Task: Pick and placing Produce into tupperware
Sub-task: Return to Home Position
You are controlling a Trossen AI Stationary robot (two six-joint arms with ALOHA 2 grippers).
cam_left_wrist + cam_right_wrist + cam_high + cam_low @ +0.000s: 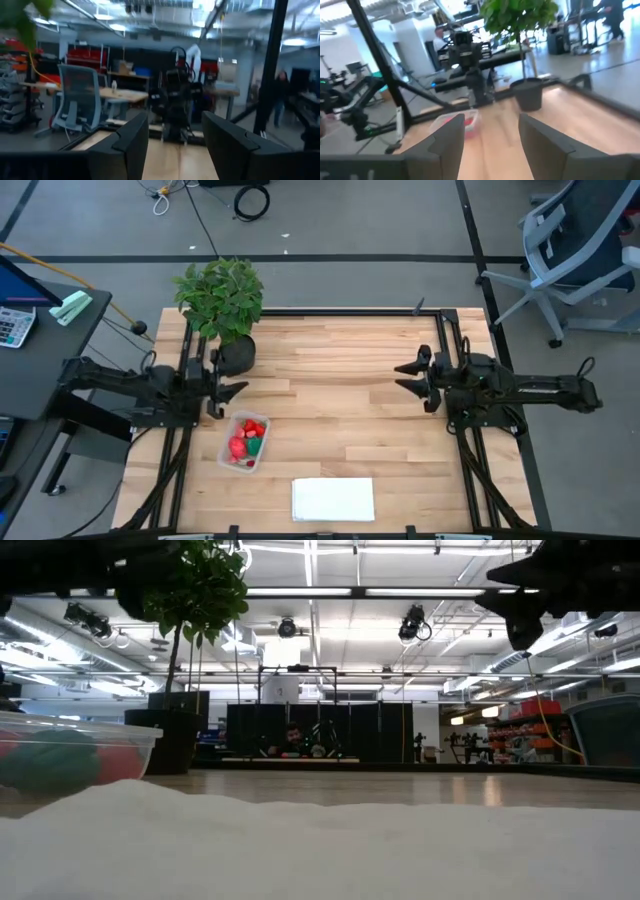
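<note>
The small clear rectangular plastic tub (244,468) lies on the left part of the pale wooden table (340,410). It holds the tiny red, pink and green toy produce (247,440). Near it hovers the left pincer (238,390), fingers spread apart, beside the black-potted leafy green plant (222,298). The right pincer (404,377), also wide, hangs well apart at the right side. A flat white rectangular sheet (333,500) lies near the table's edge.

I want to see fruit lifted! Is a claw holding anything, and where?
Nothing. Left claw and right claw are open, empty; produce lies in the tupperware.
</note>
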